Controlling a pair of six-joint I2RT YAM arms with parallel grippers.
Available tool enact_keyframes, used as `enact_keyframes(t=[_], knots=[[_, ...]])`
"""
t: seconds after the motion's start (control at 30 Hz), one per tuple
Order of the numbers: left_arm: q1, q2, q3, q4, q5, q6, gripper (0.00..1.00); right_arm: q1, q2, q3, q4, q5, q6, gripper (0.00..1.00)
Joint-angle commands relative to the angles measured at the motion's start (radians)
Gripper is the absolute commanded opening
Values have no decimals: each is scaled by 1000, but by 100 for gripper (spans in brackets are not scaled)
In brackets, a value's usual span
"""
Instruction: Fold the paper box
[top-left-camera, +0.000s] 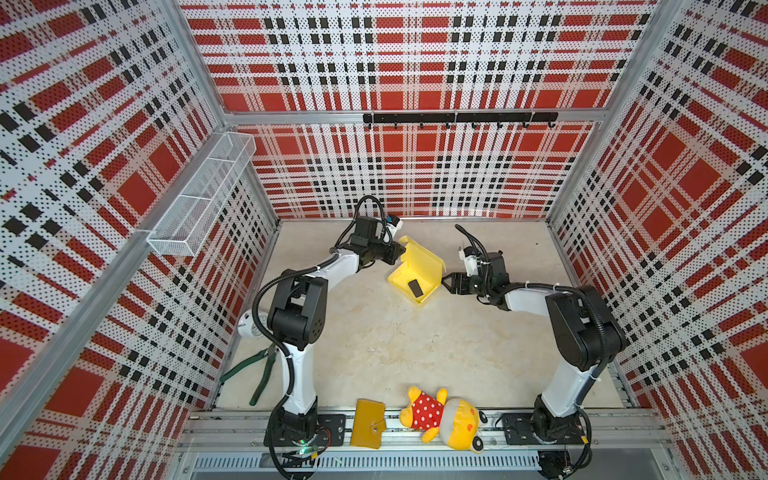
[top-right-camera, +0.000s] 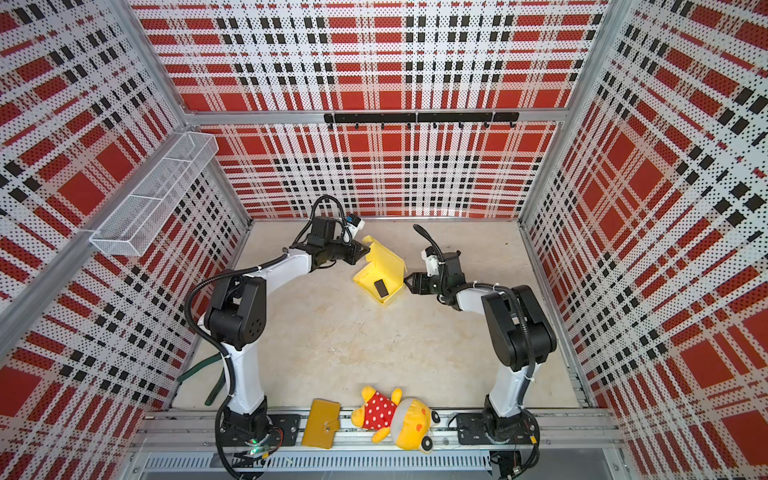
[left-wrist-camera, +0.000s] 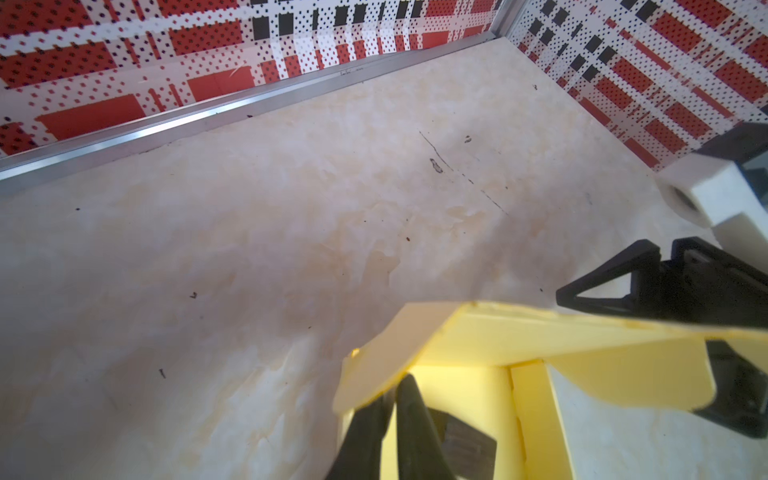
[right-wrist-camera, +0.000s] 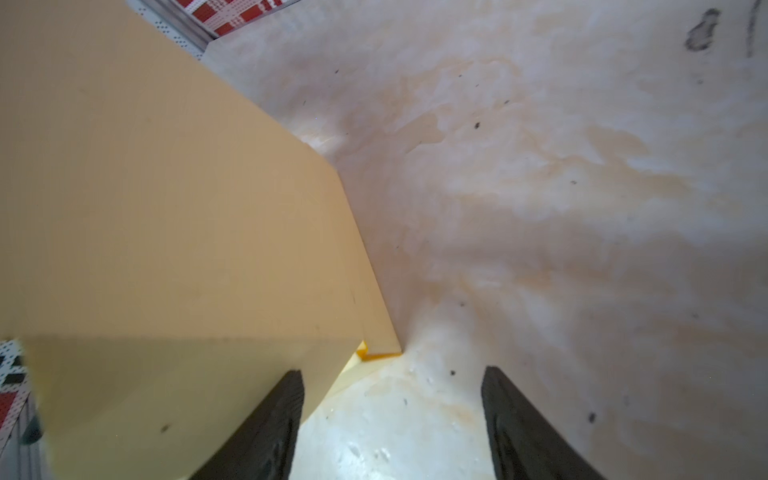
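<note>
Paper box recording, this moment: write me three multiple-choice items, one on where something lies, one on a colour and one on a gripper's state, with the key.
1. Where does the small black block lie relative to the paper box?
A. on top of its raised lid
B. inside its open tray
C. outside it

2. What colour are the handles of the pliers?
A. green
B. blue
C. orange

3. How does the right gripper stand?
A. shut on nothing
B. shut on the paper box
C. open beside the paper box

Key:
1 B, both top views show the block on the tray's floor, within its walls.
2 A, the handles show dark green in a top view.
3 C, the right wrist view shows its jaws wide apart, with the box wall beside one of them.
</note>
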Motion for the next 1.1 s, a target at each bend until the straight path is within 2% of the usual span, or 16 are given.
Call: enact_keyframes(t=[0.0, 0.07, 0.2, 0.27, 0.5, 0.63, 0.67, 0.73, 0.8, 0.87, 0.93, 1.07], knots=[[-8, -2, 5, -8, 5, 10, 12, 12, -56, -52, 165, -68, -26, 70], [-7, -6, -3, -9, 2, 18, 12, 13, -78, -97, 225, -78, -44, 70], [-1, -5, -19, -8, 0, 27, 12, 19, -121, -222, 457, -92, -119, 70], [2, -8, -34, -3, 7, 26, 12, 19, -126, -236, 490, -95, -143, 70], [-1, -23, -69, 9, 6, 46, 12, 9, -129, -190, 366, -88, -293, 70], [-6, -21, -63, 9, 3, 47, 12, -48, -168, -147, 219, -172, -393, 69], [-8, -21, -59, 9, 3, 46, 12, -72, -184, -148, 216, -201, -398, 69], [-13, -23, -52, 6, 2, 48, 12, -142, -203, -176, 320, -250, -304, 68], [-15, -22, -49, 4, 1, 47, 12, -208, -211, -181, 392, -247, -240, 66], [-15, -24, -45, 3, 1, 45, 12, -241, -213, -137, 346, -198, -267, 64], [-15, -25, -45, 3, 3, 45, 12, -244, -184, -46, 224, -151, -329, 64], [-15, -24, -51, 3, -5, 53, 12, -226, -83, 62, 183, -195, -333, 62]])
